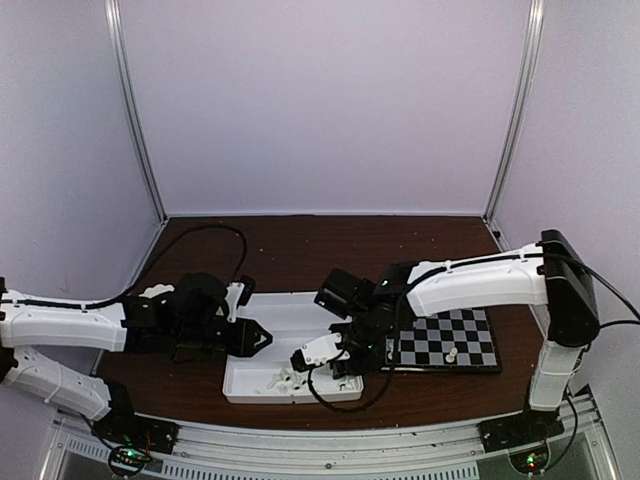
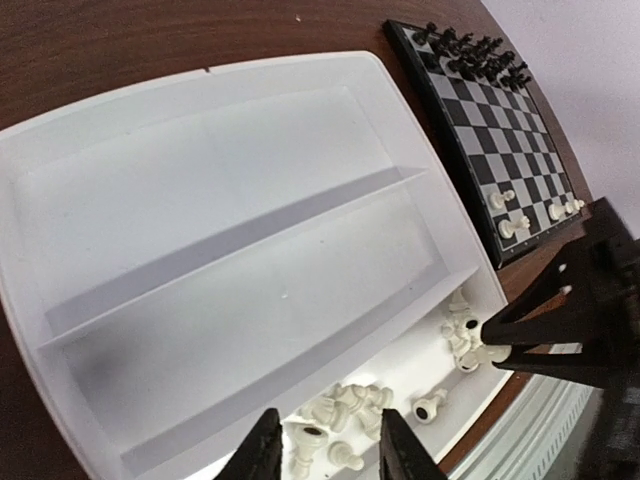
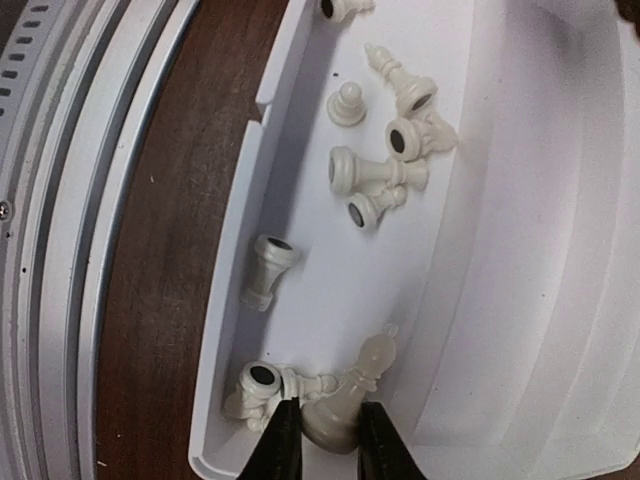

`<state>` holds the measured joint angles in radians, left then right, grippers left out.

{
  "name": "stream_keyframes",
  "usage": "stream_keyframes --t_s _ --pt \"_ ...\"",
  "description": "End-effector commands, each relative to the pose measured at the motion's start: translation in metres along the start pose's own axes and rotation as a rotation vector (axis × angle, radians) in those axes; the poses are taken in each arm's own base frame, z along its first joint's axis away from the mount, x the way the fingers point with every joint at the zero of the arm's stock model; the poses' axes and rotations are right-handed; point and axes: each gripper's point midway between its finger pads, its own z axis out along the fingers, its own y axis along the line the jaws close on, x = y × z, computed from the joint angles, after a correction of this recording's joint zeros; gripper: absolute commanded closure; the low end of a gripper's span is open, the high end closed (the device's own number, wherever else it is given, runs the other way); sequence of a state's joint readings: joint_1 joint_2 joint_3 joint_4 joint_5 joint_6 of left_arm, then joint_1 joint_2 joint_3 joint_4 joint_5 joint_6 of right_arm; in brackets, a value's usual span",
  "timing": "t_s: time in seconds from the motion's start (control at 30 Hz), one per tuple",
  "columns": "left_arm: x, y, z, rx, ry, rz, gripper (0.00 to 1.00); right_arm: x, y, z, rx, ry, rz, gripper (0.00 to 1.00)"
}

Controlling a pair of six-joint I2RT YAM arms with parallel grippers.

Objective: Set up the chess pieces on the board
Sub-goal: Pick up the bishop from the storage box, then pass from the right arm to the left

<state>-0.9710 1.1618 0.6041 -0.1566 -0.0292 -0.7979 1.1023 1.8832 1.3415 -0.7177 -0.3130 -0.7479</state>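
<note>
Right gripper [image 3: 322, 440] pinching a white piece [image 3: 350, 395] in the tray's [image 3: 520, 250] near corner.
Other white chessmen [image 3: 385, 170] are lying toppled along that front compartment. The left gripper [image 2: 330, 450] is hovering above them, jaws parted and empty. Beyond, the board [image 2: 500, 130] is sitting just beside the tray, carrying white men [image 2: 515, 225] at its near edge and black men [image 2: 470, 50] along the far one.

Far tray [image 2: 200, 180] compartments bare — near one cluttered with toppled white pieces [image 3: 385, 172].
</note>
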Motion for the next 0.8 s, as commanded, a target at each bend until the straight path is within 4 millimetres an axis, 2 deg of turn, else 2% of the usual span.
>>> stream_keyframes --t_s 0.0,0.13,0.2,0.3,0.77 --pt "-0.018 -0.048 0.013 0.226 -0.018 -0.035 0.64 -0.019 -0.007 -0.040 0.031 -0.126 0.058 0.88" --pt "-0.019 -0.077 0.021 0.368 0.018 -0.048 0.60 -0.024 -0.010 -0.052 0.016 -0.178 0.102 0.88" --pt "-0.023 -0.094 0.020 0.463 0.014 -0.057 0.58 -0.027 -0.012 -0.056 0.020 -0.189 0.108 0.89" --pt "-0.024 -0.109 0.020 0.552 0.022 -0.067 0.57 -0.030 -0.014 -0.061 0.023 -0.209 0.116 0.89" --pt "-0.016 -0.111 0.039 0.556 0.088 -0.125 0.56 -0.041 -0.021 -0.081 0.013 -0.277 0.164 0.89"
